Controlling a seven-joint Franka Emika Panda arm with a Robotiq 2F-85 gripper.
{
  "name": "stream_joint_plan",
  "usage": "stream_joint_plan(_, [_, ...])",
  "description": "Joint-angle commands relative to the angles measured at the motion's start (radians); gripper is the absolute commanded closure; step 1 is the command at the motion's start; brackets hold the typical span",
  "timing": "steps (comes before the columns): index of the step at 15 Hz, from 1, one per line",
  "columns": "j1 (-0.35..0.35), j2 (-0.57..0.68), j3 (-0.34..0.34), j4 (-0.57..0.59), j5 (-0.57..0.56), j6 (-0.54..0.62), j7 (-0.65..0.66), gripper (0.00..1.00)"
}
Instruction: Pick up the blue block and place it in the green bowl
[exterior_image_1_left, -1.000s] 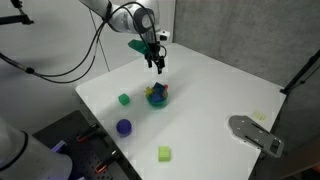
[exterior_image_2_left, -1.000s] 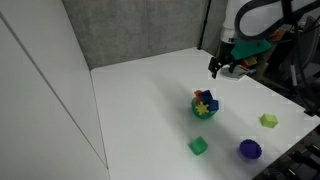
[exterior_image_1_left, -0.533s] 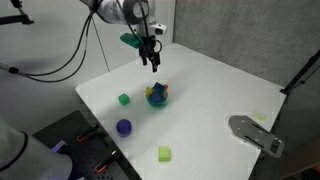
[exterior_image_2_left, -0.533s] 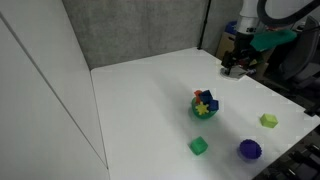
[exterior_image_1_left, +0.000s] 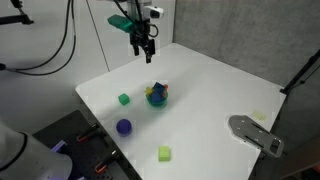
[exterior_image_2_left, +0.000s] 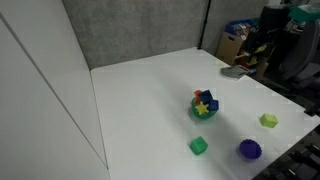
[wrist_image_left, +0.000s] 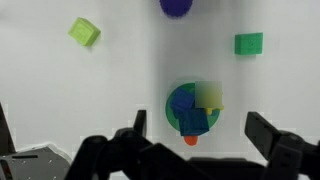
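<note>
The green bowl (exterior_image_1_left: 157, 100) (exterior_image_2_left: 205, 110) (wrist_image_left: 178, 104) stands near the middle of the white table. The blue block (wrist_image_left: 194, 121) lies in it on top of other small coloured pieces; it also shows in both exterior views (exterior_image_1_left: 157, 91) (exterior_image_2_left: 210, 103). My gripper (exterior_image_1_left: 144, 50) (wrist_image_left: 195, 135) is open and empty, raised well above the table behind the bowl. In an exterior view it has almost left the frame at the upper right (exterior_image_2_left: 262, 35). The wrist view looks straight down at the bowl between the spread fingers.
A green cube (exterior_image_1_left: 124, 99) (exterior_image_2_left: 199, 146) (wrist_image_left: 248, 43), a yellow-green cube (exterior_image_1_left: 164, 153) (exterior_image_2_left: 268, 120) (wrist_image_left: 84, 32) and a purple-blue ball (exterior_image_1_left: 124, 127) (exterior_image_2_left: 249, 149) (wrist_image_left: 177, 5) lie around the bowl. A grey flat object (exterior_image_1_left: 254, 133) sits at the table's edge.
My gripper has risen and drawn back from the bowl, open and empty. The bowl and the blocks have not moved.
</note>
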Motion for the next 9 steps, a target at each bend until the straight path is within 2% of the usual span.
stream_joint_plan(1, [-0.022,-0.109,0.034,-0.004,-0.028,-0.116,0.011,0.00])
stream_joint_plan(7, [-0.034,-0.216,0.058,0.020,-0.029,-0.230,-0.001,0.00])
stream_joint_plan(9, [-0.034,-0.208,0.060,0.009,-0.009,-0.205,-0.002,0.00])
